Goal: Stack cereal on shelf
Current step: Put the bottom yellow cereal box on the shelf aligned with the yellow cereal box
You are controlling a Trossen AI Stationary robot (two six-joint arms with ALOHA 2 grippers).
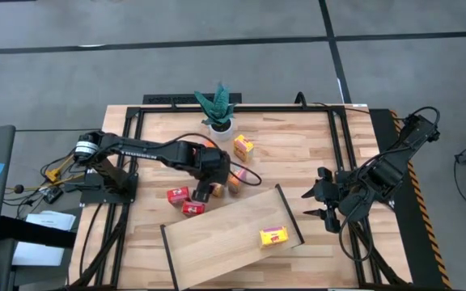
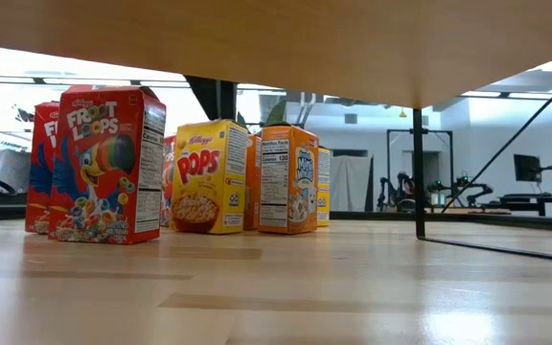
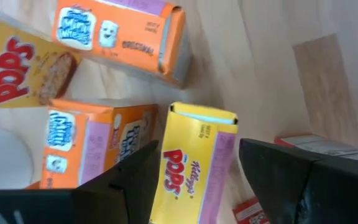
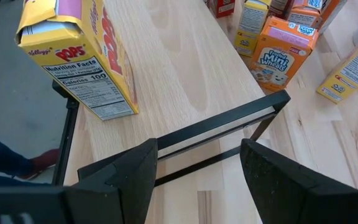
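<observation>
Light-wood shelf [image 1: 217,234] lies tilted at the near edge of the desk [image 1: 298,145], black rails at its short ends, with one yellow cereal box [image 1: 273,236] already on it near the right rail. Just beyond its far edge stand the other cereal boxes [image 1: 186,200], red, orange and yellow. The left end effector [image 1: 203,191] hangs over them, fingers spread wide around a yellow box [image 3: 194,165] without gripping. Thin cardboard should be light and crushable; holding the broad faces seems safest. The right end effector [image 1: 324,202] waits open, empty, by the shelf's right end. Farther off stands a potted plant [image 1: 218,109]; grey floor surrounds everything.

The slatted wooden tabletop [image 1: 298,145] carries the shelf [image 1: 217,234], loose cereal boxes [image 1: 243,146] and a potted plant [image 1: 218,109].
</observation>
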